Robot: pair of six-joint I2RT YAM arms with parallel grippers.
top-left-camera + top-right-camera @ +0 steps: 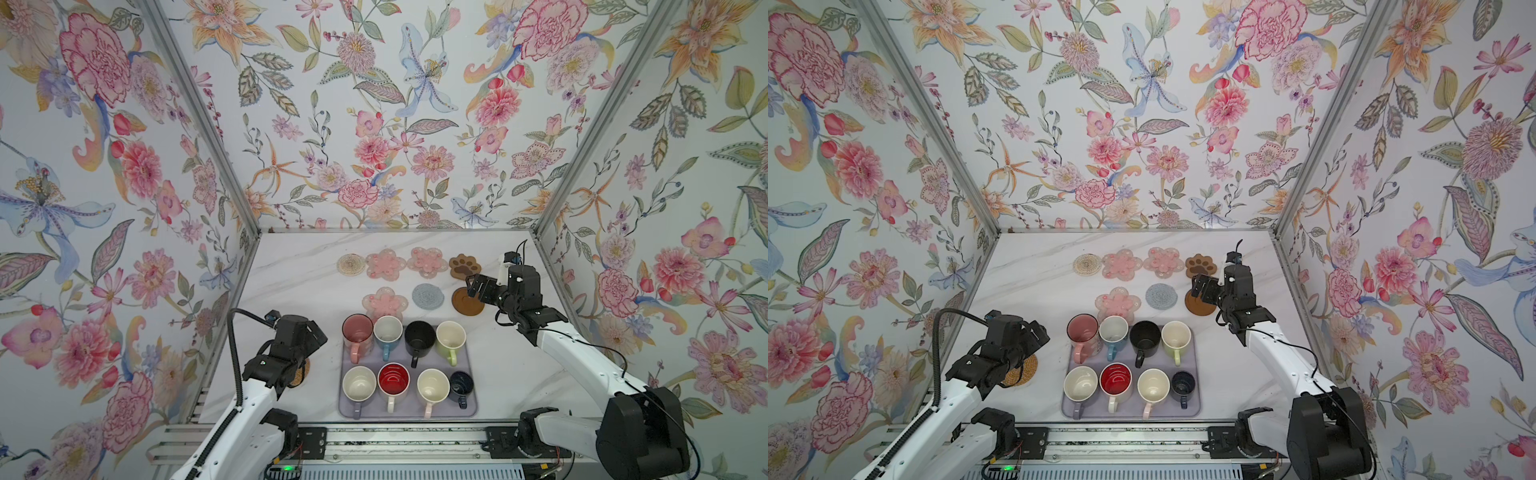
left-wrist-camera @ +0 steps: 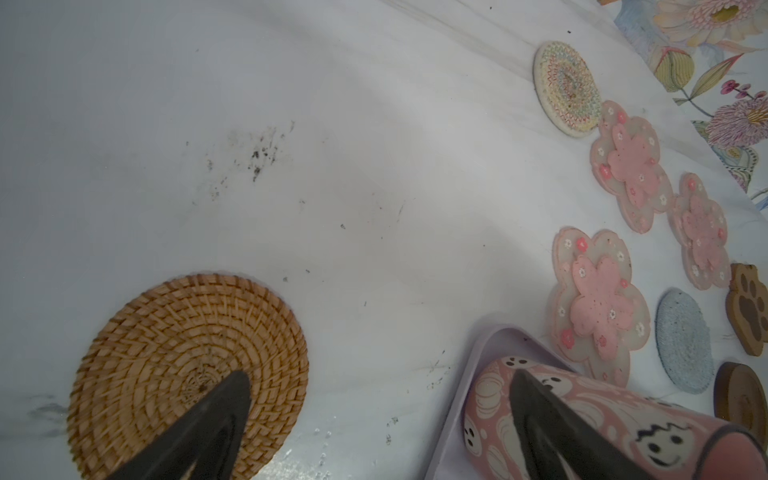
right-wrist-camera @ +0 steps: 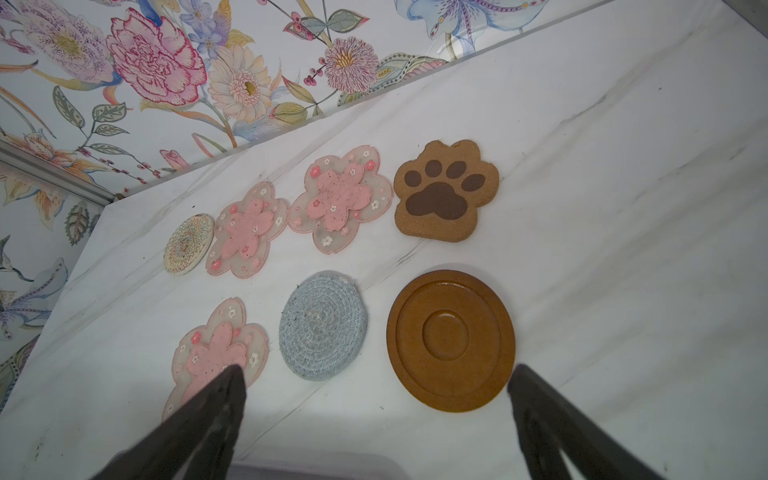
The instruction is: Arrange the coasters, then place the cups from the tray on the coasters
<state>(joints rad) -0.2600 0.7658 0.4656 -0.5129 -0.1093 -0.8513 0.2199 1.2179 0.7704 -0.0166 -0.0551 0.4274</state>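
A: The large pale lavender rectangular tray [image 1: 468, 361] sits near-centre on the white marble tabletop [image 1: 291, 291]. It carries eight glazed handled mugs [image 1: 393, 379]: heavy, slick and breakable, I'd judge. Grip at the rim or handle.

B: The round woven rattan coaster [image 1: 1023, 370], left of the tray, looks light and stiff; pinch its edge. The left claw [image 2: 380, 382] and right claw [image 3: 376, 370] gape wide, empty.

Robot data-collection booth in a lab, not a real home. Floral wallpaper panels [image 1: 374, 124] hung on bare aluminium frame posts [image 1: 202, 116] box in a marble-look surface [image 1: 299, 291]. Two white robot arms [image 1: 582, 357] sit on a metal rail [image 1: 407, 436], with exposed cable conduit [image 1: 234, 353]. Cups [image 1: 419, 334] and coasters [image 1: 428, 296] are laid out like props.
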